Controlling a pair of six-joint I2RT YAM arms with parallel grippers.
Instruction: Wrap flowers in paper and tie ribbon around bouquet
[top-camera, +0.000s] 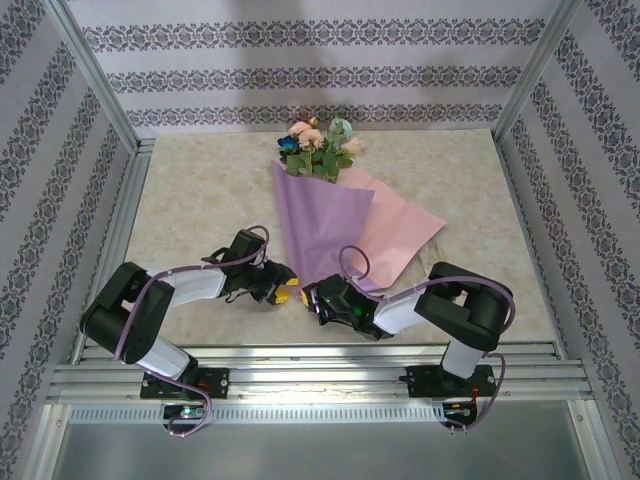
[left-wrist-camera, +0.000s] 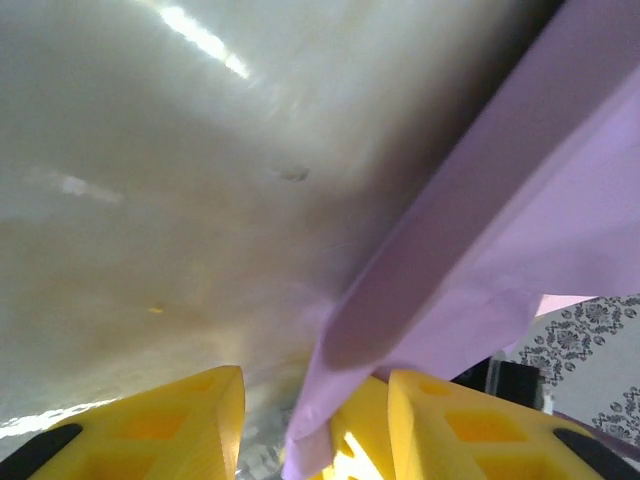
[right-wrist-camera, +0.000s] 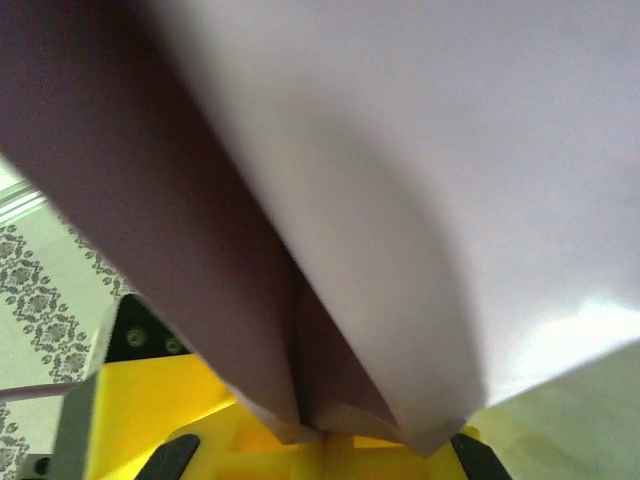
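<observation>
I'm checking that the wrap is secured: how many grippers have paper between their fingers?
2: the left gripper, open around the near left edge of the paper; the right gripper, shut on its near tip.

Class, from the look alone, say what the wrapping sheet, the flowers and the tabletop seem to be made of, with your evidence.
Wrapping sheet: likely thin matte paper, lilac and pink faces, folding in clean creases.
Flowers: possibly fabric or plastic; too small to tell.
Tabletop: smooth, marble-patterned, glossy; glare streaks show on it.
</observation>
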